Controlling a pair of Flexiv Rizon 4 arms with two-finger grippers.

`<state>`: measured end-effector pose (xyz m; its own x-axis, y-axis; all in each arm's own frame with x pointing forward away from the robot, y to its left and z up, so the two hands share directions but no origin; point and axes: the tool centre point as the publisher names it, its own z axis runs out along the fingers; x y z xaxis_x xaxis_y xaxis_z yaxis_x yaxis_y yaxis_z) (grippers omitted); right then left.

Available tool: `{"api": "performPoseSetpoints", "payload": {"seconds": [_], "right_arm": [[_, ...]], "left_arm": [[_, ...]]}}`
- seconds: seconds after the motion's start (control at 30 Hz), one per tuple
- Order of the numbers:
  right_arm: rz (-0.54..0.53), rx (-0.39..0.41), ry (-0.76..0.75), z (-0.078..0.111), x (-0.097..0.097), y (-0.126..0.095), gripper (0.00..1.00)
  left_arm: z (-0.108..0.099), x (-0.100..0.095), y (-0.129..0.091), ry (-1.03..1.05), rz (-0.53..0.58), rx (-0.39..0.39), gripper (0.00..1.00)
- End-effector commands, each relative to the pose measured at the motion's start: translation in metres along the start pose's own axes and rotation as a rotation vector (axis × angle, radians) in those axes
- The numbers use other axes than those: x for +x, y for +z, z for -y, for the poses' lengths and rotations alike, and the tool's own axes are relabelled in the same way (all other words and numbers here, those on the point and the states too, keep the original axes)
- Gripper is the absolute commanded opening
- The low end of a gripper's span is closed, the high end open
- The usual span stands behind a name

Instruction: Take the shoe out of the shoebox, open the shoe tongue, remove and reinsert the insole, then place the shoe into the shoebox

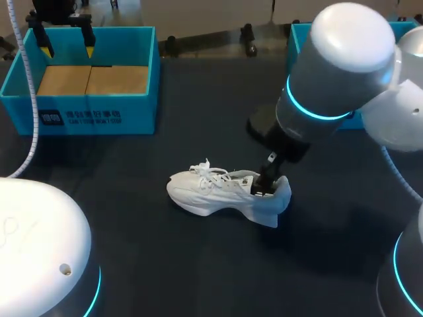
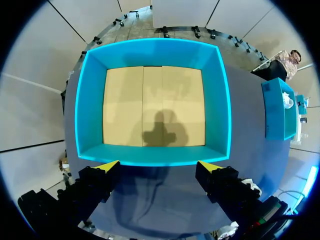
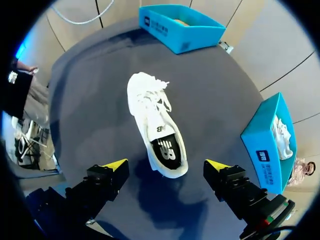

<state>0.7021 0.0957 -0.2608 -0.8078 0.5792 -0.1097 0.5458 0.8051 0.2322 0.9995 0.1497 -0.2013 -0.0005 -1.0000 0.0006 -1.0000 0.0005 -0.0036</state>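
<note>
Right wrist view: white lace-up sneaker (image 3: 155, 120) out on the dark table (image 3: 95, 80), heel under the right gripper (image 3: 166, 164).
Its fingers are spread, holding nothing. To lift the black insole (image 3: 164, 150) cleanly, pinch its heel edge only. The left gripper (image 2: 158, 166), likewise spread, hovers over the empty blue shoebox (image 2: 152, 46), well apart.

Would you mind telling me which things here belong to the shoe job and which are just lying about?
Belonging: white shoe; its black insole; empty blue shoebox under the open left gripper; open right gripper over the shoe.
Probably lying about: second blue box, holding another white shoe.
</note>
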Motion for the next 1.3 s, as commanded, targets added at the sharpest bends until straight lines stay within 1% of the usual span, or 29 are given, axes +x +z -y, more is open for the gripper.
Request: {"api": "performPoseSetpoints", "payload": {"seconds": [0.03, 0.57, 0.63, 0.67, 0.7, 0.73, 0.77, 0.8, 0.87, 0.9, 0.97, 1.07, 1.13, 1.2, 1.3], "right_arm": [[-0.016, -0.02, -0.001, 0.004, -0.002, 0.002, 1.0], [-0.016, -0.02, -0.001, 0.004, -0.002, 0.002, 1.0], [-0.019, -0.038, -0.057, 0.002, -0.003, 0.002, 1.0], [-0.019, -0.065, -0.072, 0.003, -0.004, 0.002, 1.0], [-0.027, -0.115, -0.092, 0.004, -0.006, 0.002, 1.0], [-0.019, -0.13, -0.112, 0.005, -0.008, 0.001, 1.0], [-0.025, -0.111, -0.129, 0.007, -0.01, -0.001, 1.0], [-0.025, -0.115, -0.163, 0.01, -0.012, -0.002, 1.0], [-0.028, -0.149, -0.2, 0.012, -0.016, -0.005, 1.0], [-0.037, -0.168, -0.243, 0.014, -0.018, -0.007, 1.0], [-0.049, -0.173, -0.309, 0.019, -0.02, -0.006, 1.0], [-0.065, -0.23, -0.346, 0.028, -0.022, -0.004, 1.0], [-0.079, -0.226, -0.398, 0.035, -0.022, -0.003, 1.0], [-0.088, -0.268, -0.406, 0.041, -0.023, -0.003, 1.0], [-0.107, -0.288, -0.453, 0.05, -0.024, -0.001, 1.0]], "left_arm": [[0.0, 0.0, -0.001, 0.0, 0.001, -0.002, 1.0], [0.0, 0.0, -0.001, 0.0, 0.001, -0.002, 1.0], [0.0, 0.0, -0.001, 0.0, 0.001, -0.002, 1.0], [0.0, 0.0, -0.001, 0.0, 0.001, -0.002, 1.0], [0.0, 0.0, -0.001, 0.0, 0.001, -0.002, 1.0], [0.0, 0.0, -0.001, 0.0, 0.001, -0.002, 1.0], [0.0, 0.0, -0.001, 0.0, 0.001, -0.002, 1.0], [0.0, 0.0, -0.001, 0.0, 0.001, -0.002, 1.0], [0.0, 0.0, -0.001, 0.0, 0.001, -0.002, 1.0], [0.0, 0.0, -0.001, 0.0, 0.001, -0.002, 1.0], [0.0, 0.0, -0.001, 0.0, 0.001, -0.002, 1.0], [0.0, 0.0, -0.001, 0.0, 0.001, -0.002, 1.0], [0.0, 0.0, -0.001, 0.0, 0.001, -0.002, 1.0], [0.0, 0.0, -0.001, 0.0, 0.001, -0.002, 1.0], [0.0, 0.0, -0.001, 0.0, 0.001, -0.002, 1.0]]}}
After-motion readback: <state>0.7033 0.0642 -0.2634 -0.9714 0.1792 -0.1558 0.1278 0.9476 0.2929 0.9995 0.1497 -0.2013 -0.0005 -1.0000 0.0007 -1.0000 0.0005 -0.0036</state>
